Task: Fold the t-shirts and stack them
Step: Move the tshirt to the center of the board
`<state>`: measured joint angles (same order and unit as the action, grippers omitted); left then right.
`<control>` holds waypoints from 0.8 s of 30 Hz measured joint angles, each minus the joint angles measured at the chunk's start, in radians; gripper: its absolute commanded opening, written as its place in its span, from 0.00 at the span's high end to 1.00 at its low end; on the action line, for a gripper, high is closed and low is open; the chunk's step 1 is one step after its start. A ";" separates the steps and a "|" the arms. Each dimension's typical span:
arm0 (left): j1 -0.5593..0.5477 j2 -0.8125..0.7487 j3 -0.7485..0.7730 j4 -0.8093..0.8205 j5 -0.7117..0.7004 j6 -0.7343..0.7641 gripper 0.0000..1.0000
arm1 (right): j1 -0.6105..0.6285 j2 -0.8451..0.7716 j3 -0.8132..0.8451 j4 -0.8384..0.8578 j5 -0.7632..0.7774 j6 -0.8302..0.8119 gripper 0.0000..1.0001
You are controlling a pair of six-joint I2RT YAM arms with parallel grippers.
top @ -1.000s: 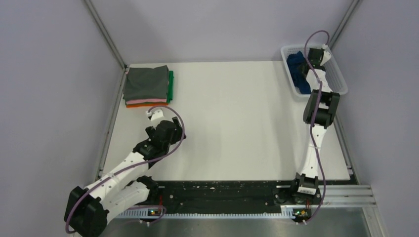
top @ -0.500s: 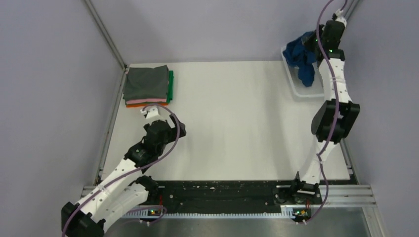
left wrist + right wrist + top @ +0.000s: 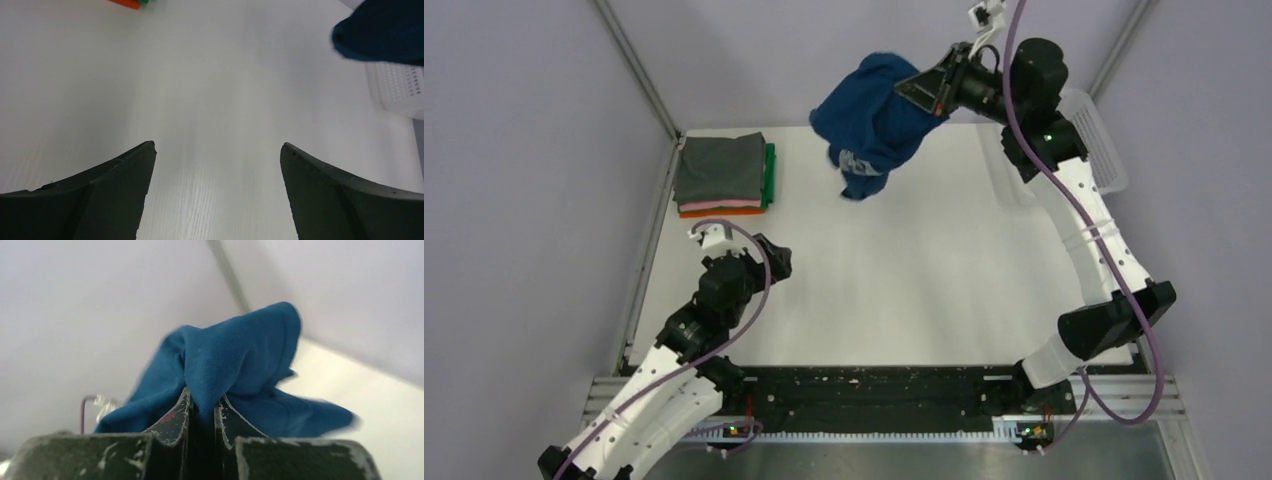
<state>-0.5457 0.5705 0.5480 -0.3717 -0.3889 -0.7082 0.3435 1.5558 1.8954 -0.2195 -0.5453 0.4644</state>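
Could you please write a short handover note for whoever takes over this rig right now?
Right gripper: shut on the navy blue t-shirt, bunched in the air over the far side of the table.
Left gripper: open, empty, low over the table.
Folded stack: far left corner, grey on top, pink, orange and green below.
White mesh basket: far right.
Done: those four folded and stacked.
Left: lay the navy shirt flat, fold it, add it to the stack.

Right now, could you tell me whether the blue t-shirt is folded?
Not folded: the blue t-shirt hangs crumpled in a bunch from the shut right hand.
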 measured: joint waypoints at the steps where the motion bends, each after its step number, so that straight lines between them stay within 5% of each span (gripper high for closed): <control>1: 0.000 -0.008 0.000 -0.005 -0.004 0.000 0.01 | 0.009 0.005 -0.020 -0.003 -0.043 0.003 1.00; 3: 0.000 -0.026 0.000 -0.011 -0.021 -0.002 0.01 | 0.016 0.008 -0.098 -0.004 -0.103 0.003 0.96; 7: 0.000 -0.060 0.000 -0.048 -0.080 -0.029 0.01 | 0.015 -0.042 -0.441 -0.005 -0.037 -0.025 0.45; 10: 0.000 -0.078 0.000 -0.078 -0.134 -0.059 0.01 | 0.013 -0.100 -0.722 -0.029 0.161 -0.043 0.24; 16: 0.000 -0.062 0.000 -0.130 -0.177 -0.122 0.01 | 0.000 -0.249 -1.029 -0.124 0.551 -0.070 0.06; 24: 0.000 0.106 -0.009 -0.169 -0.116 -0.226 0.01 | 0.025 -0.481 -1.077 0.012 0.513 -0.098 0.01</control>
<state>-0.5457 0.6765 0.5392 -0.5407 -0.5053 -0.9340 0.3687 1.0748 0.8181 -0.2077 -0.0319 0.3660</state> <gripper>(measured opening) 0.987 0.985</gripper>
